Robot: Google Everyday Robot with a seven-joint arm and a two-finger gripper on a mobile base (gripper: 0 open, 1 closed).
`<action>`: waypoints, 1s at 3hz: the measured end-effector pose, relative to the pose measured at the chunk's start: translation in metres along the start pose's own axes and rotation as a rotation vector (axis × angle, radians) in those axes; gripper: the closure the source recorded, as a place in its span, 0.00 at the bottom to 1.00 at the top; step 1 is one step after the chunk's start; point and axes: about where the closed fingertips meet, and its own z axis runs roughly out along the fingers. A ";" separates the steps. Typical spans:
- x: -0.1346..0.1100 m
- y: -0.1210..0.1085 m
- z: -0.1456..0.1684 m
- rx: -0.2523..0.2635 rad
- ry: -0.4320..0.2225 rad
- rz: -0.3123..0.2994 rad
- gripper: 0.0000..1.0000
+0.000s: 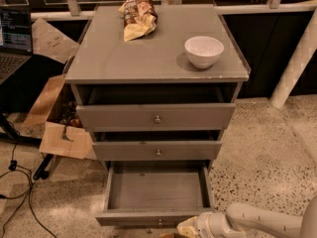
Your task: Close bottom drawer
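The bottom drawer (156, 190) of the grey cabinet is pulled far out and is empty inside. Its front (148, 217) runs along the lower edge of the view, with the small knob (159, 222) just showing. My gripper (185, 229) comes in from the lower right on a white arm (257, 222). It sits right at the drawer front's right end, just below and in front of it. The middle drawer (157, 150) and top drawer (156, 117) stand slightly out.
A white bowl (203, 51) and a chip bag (137, 15) lie on the cabinet top (124, 58). A cardboard box (57, 128), cables (15, 182) and a laptop (14, 33) are at the left. A white post (296, 66) stands at the right on speckled floor.
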 end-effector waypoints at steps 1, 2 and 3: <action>0.004 -0.013 0.016 -0.029 -0.012 0.006 1.00; 0.005 -0.025 0.026 -0.044 -0.013 0.006 1.00; 0.005 -0.038 0.036 -0.049 -0.015 0.008 1.00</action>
